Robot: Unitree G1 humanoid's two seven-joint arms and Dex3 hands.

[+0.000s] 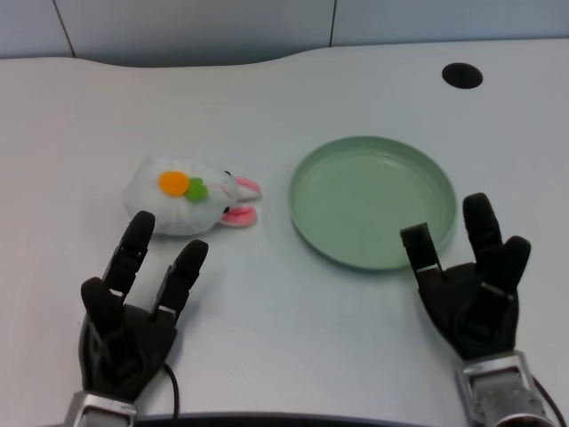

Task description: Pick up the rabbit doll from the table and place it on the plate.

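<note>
A white rabbit doll (188, 195) with pink ears and an orange-and-green carrot patch lies on its side on the white table, left of centre. To its right sits an empty pale green plate (372, 201). My left hand (133, 308) rests at the lower left, turned sideways with fingers spread and holding nothing; its fingertips (140, 225) reach just short of the doll's near edge. My right hand (471, 285) waits at the lower right, its fingertips at the plate's near rim.
A round black hole (462, 76) is set in the table at the far right. The table's curved far edge (267, 58) runs along the top, with a wall behind it.
</note>
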